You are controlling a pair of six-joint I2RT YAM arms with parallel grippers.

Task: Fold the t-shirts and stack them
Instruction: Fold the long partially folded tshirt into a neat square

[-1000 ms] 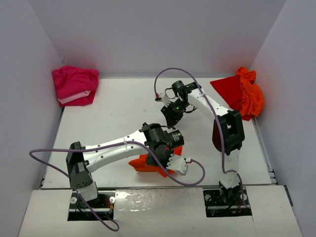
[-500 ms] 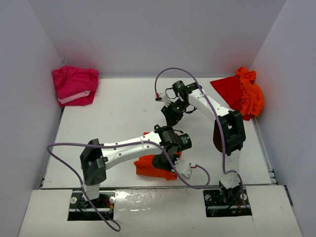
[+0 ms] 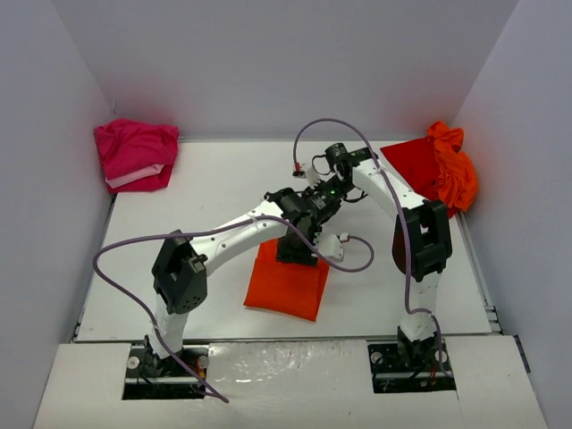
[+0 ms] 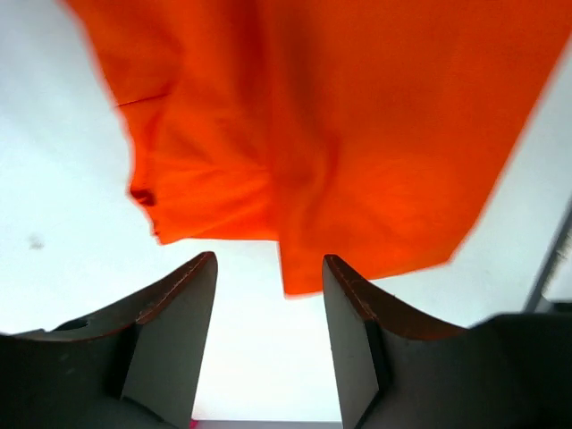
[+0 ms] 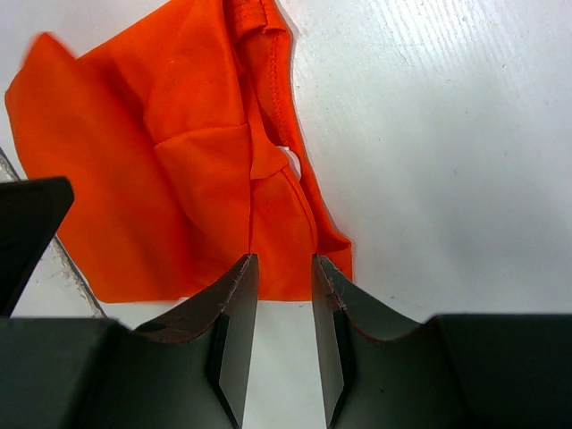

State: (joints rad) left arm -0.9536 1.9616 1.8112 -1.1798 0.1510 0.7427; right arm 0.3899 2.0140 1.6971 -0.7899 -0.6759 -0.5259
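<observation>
A folded orange t-shirt (image 3: 286,288) is lying flat on the white counter (image 3: 201,201), by the middle of its near edge. A magenta pink t-shirt (image 3: 136,154) is sitting bunched in the far left corner, and a red t-shirt (image 3: 413,161) is lying heaped with a crumpled orange t-shirt (image 3: 456,179) at the far right. The left claw (image 3: 298,248) is hovering over the folded shirt's far edge with its jaws standing apart and gripping nothing, and the right claw (image 3: 322,197) is hanging just beyond it on the far side, jaws standing slightly apart with nothing between them.
</observation>
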